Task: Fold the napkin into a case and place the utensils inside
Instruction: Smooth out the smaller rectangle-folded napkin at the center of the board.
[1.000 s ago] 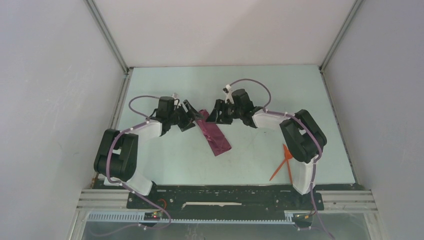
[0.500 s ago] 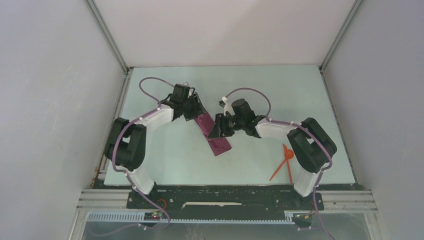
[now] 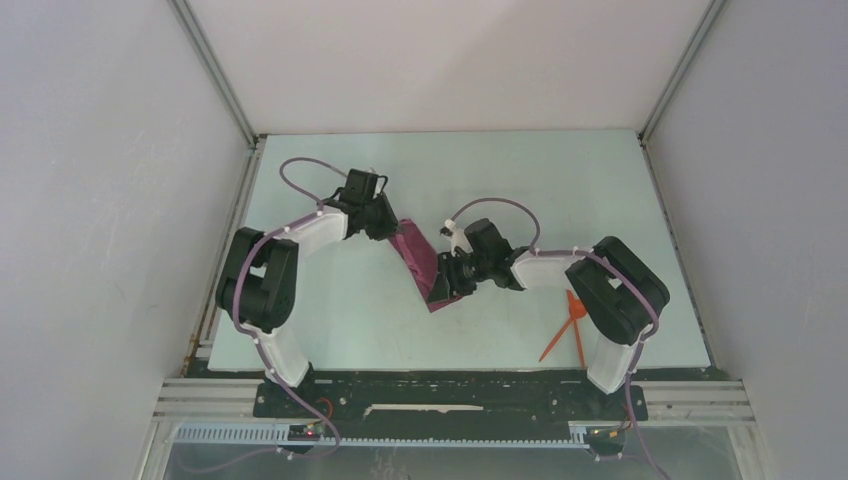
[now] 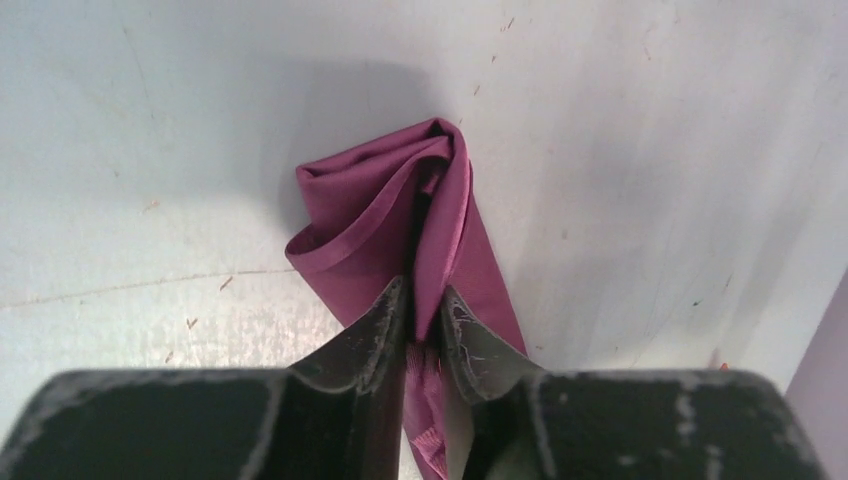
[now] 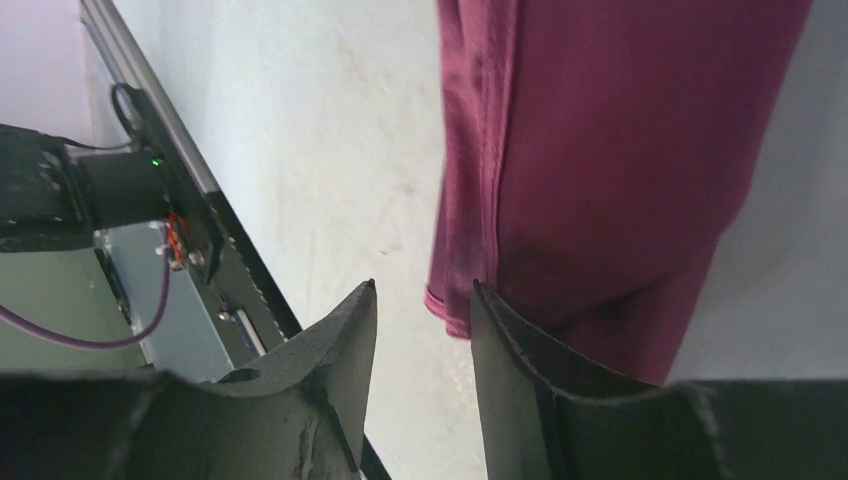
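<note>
Where the napkin (image 3: 428, 268) lies on the bench (image 3: 330, 320), it is folded into a narrow strip set slantwise, with its far end toward the left arm and its near end toward the right arm.

Left gripper (image 3: 393, 228) is at the napkin's far end. Its fingers (image 4: 383, 322) are closed on a pleat of the cloth with almost no gap between them. Beyond the tips the napkin bunches into a loose rolled fold.

Right gripper (image 3: 447, 290) is at the napkin's near end. Its fingers (image 5: 335, 370) are narrowly parted, and bare bench shows between them. The napkin's hemmed corner sits just beyond the tips. One finger overlaps the cloth in the wrist view; contact cannot be told.

The utensils (image 3: 575, 312), both orange-red, lie in a V well apart from the napkin on its right-arm side, beside that arm's elbow.
</note>
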Controlling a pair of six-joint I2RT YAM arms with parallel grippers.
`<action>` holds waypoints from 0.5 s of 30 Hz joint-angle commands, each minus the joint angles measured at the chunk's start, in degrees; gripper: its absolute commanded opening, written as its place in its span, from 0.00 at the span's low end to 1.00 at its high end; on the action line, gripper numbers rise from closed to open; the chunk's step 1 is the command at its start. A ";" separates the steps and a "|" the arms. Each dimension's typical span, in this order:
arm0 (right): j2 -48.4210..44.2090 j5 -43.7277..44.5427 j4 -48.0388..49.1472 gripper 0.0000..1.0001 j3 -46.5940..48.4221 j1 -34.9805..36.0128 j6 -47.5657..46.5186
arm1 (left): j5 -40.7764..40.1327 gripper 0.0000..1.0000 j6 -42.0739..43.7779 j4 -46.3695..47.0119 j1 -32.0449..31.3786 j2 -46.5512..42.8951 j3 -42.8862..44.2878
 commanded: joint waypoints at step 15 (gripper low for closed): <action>-9.58 12.96 -9.78 0.64 2.48 -0.28 -5.77 | 17.89 0.04 -10.37 30.70 4.13 2.28 -8.17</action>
